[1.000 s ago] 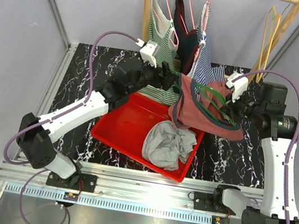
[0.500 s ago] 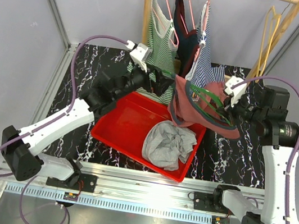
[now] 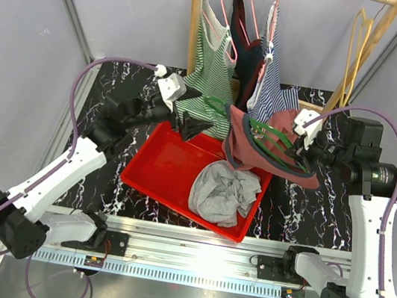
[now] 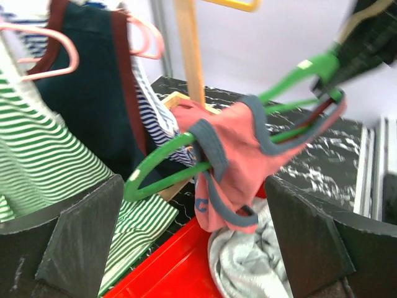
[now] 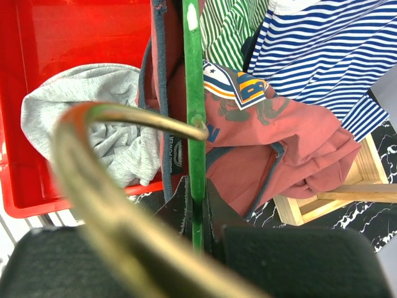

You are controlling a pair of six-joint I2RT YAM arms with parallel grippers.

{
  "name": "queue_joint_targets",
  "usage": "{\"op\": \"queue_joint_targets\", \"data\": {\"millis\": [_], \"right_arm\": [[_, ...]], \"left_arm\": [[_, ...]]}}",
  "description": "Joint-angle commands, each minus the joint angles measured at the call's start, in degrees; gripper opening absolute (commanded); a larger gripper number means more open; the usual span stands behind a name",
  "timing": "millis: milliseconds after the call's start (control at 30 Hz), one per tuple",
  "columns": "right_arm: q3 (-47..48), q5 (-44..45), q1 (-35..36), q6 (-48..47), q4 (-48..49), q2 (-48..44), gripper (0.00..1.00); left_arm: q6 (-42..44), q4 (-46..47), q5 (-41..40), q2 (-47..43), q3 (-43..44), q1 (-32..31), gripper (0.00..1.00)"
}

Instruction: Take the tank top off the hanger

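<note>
Your right gripper (image 3: 305, 152) is clamping the green hanger (image 3: 272, 139) at its hook end, with the jaws pinched together on the plastic. The hanger is lying roughly level above the table. Its long axis is running from that gripper leftward across the top view, and its free end is pointing toward the green-striped top (image 3: 215, 53) on the rack.

The red tank top (image 3: 241, 144) is hanging bunched from the hanger, in the air over the far right corner of the red tray (image 3: 162, 166). In the left wrist view, one blue-gray-trimmed strap of the tank top (image 4: 242, 149) is looping over an arm of the hanger (image 4: 167, 158), and the body is sagging beneath it.

Your left gripper (image 3: 191, 125) is hovering just left of the hanger's free end, above the tray's far edge. Its fingers (image 4: 87, 230) are spread wide apart and gripping nothing.

The tray is holding one crumpled gray garment (image 3: 223, 191), which is sitting toward its right side.
</note>
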Motion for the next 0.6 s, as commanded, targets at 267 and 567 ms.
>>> {"op": "queue_joint_targets", "data": {"millis": [267, 567], "right_arm": [[3.32, -2.22, 0.09, 5.11, 5.52, 1.88, 0.00], [3.85, -1.42, 0.00, 8.63, 6.05, 2.68, 0.00]], "left_arm": [[-31.82, 18.27, 6.95, 4.88, -1.93, -0.09, 0.77], [-36.27, 15.57, -9.56, 12.80, 2.03, -4.57, 0.73]]}}
